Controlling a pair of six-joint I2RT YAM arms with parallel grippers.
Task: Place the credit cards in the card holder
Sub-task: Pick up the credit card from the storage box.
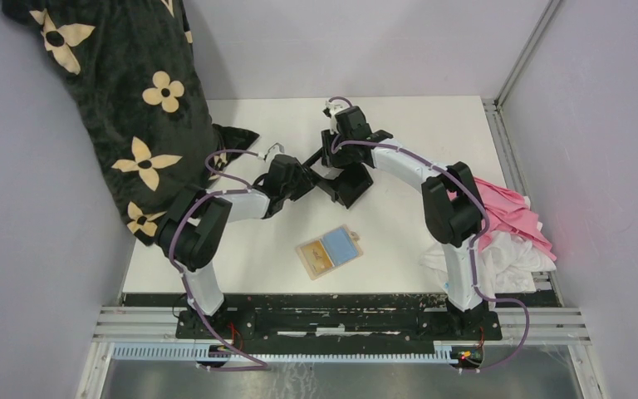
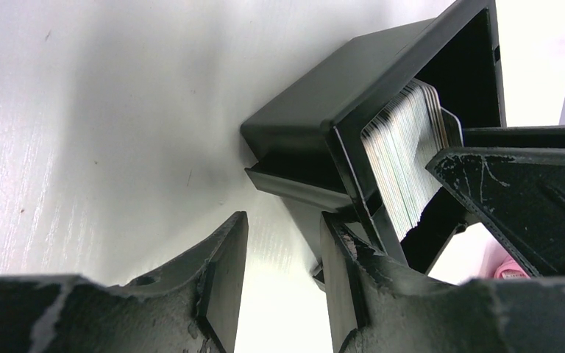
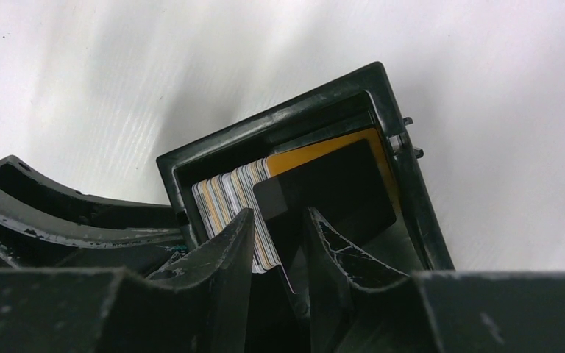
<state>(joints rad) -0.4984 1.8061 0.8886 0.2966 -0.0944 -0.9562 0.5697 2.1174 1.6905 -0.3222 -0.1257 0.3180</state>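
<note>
Tray (image 3: 279, 121) walls and left hand (image 2: 283, 220) hem the card stack (image 3: 224, 195).

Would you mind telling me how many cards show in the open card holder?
2: a golden-yellow card in the left half of the card holder and a blue card in its right half. Others could be hidden underneath.

1. Top view: the 2 arms (image 1: 399, 162) cover most of the black tray (image 1: 353, 189), and what it holds is only partly visible there.
2. Right wrist view: a dark card (image 3: 331, 191) hides most of the golden-yellow card (image 3: 294, 160). Its lower edge is behind the right tool (image 3: 279, 220), so the grip is unclear.
3. The card holder (image 1: 330, 251) is too small for details.
</note>
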